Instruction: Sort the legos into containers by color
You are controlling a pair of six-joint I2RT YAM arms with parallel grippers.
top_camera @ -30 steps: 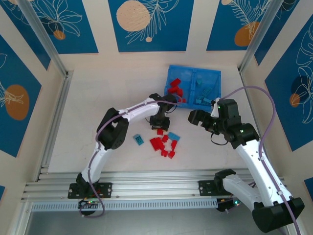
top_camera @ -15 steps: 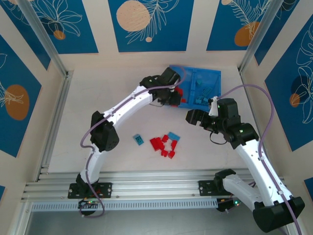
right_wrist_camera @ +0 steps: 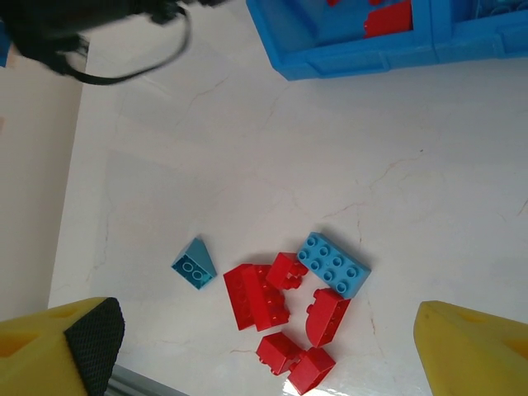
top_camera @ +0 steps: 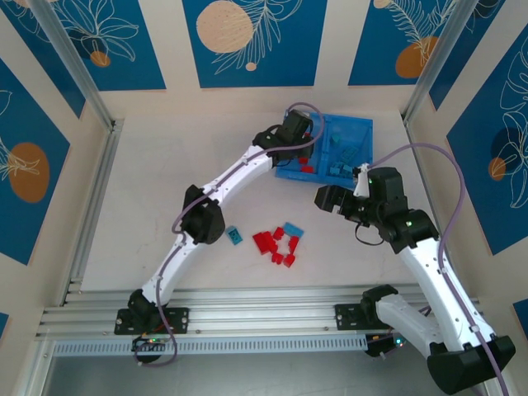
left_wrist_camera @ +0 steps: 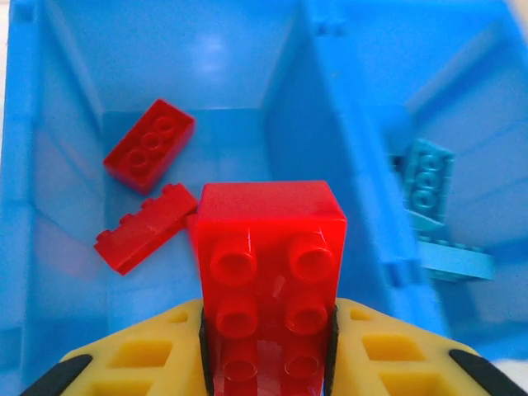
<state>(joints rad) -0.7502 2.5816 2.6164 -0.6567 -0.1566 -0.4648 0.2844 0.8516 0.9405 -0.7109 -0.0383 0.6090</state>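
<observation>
My left gripper [top_camera: 299, 142] hangs over the left compartment of the bright-blue tray [top_camera: 366, 125], shut on a red brick [left_wrist_camera: 271, 264] that stands between its yellow fingers [left_wrist_camera: 140, 363]. At least three red bricks [left_wrist_camera: 149, 145] lie on that compartment's floor. The right compartment, past the divider [left_wrist_camera: 330, 124], holds light blue bricks [left_wrist_camera: 429, 177]. Open and holding nothing, my right gripper [top_camera: 324, 198] hovers right of a loose pile of red legos [right_wrist_camera: 264, 297]. A light blue brick [right_wrist_camera: 333, 264] and a small blue sloped brick [right_wrist_camera: 194, 264] lie beside the pile.
The loose pile [top_camera: 276, 243] sits on the white table between the arms, in front of the tray. The left arm's elbow [top_camera: 204, 221] rises just left of the small blue brick [top_camera: 235, 236]. Walls close the table's back and sides.
My left arm has lifted away from the loose pile and swung back over the tray's left compartment, carrying the red brick. The right arm has barely moved.
</observation>
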